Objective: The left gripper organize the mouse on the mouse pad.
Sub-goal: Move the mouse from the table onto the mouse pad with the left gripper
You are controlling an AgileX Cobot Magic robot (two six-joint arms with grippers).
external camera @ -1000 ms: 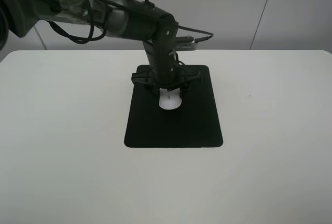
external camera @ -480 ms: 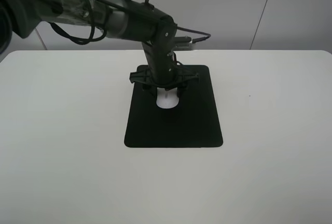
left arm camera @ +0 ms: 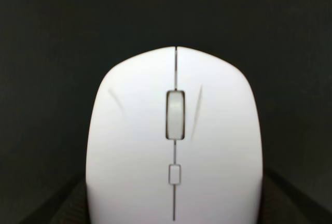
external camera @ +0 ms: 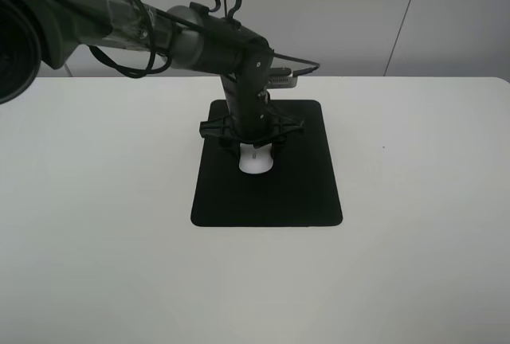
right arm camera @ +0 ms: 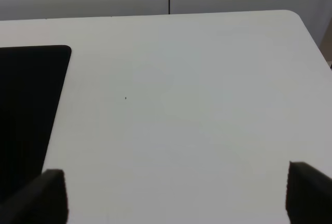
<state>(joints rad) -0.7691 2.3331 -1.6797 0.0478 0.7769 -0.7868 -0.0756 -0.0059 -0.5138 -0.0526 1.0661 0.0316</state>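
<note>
The white mouse (external camera: 256,162) lies on the upper middle of the black mouse pad (external camera: 275,197), its grey scroll wheel facing up. My left gripper (external camera: 255,150) reaches straight down over its far end, one finger on each side, shut on the mouse. In the left wrist view the mouse (left arm camera: 174,130) fills the frame against the pad (left arm camera: 52,27), with dark fingers (left arm camera: 70,206) at its flanks. My right gripper (right arm camera: 179,195) hovers open over bare table; it does not show in the exterior high view.
The white table (external camera: 422,201) surrounds the pad on all sides. A corner of the pad (right arm camera: 26,105) shows in the right wrist view. The left arm and its cables cross from the upper left above the table's back edge.
My left gripper and the mouse have shifted slightly left and toward the pad's near side. The arm has lowered a little.
</note>
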